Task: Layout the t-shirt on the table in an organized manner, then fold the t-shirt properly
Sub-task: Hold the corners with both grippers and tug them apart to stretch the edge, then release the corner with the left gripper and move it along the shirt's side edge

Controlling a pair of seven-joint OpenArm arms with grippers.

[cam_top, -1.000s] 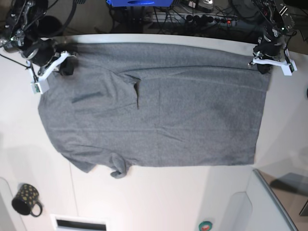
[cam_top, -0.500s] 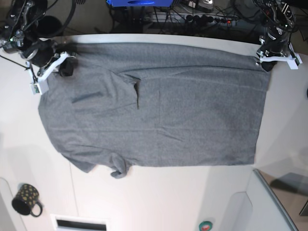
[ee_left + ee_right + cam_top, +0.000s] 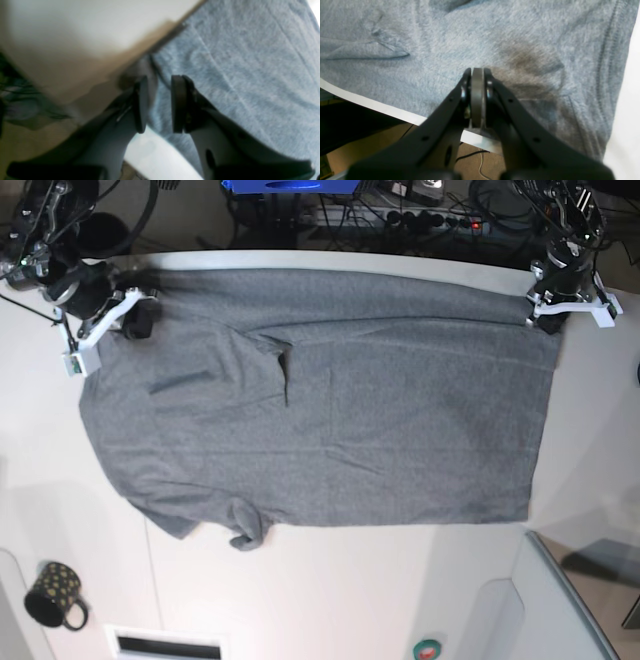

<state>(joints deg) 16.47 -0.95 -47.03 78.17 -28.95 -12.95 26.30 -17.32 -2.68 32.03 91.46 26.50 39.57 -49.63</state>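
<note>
With the t-shirt (image 3: 320,395) spread flat on the table (image 3: 330,590), the left gripper (image 3: 156,103) stands slightly parted and empty over its hem corner, while the right gripper (image 3: 477,97), pressed shut and seemingly empty, should smooth the bunched sleeve.

Base view looks evenly bright to me, soft light from overhead I think, barely any shadows on the table (image 3: 330,590). The left wrist view is soft and blurry, the right one fairly sharp. There's a dark shadow patch on the t-shirt (image 3: 527,65).
</note>
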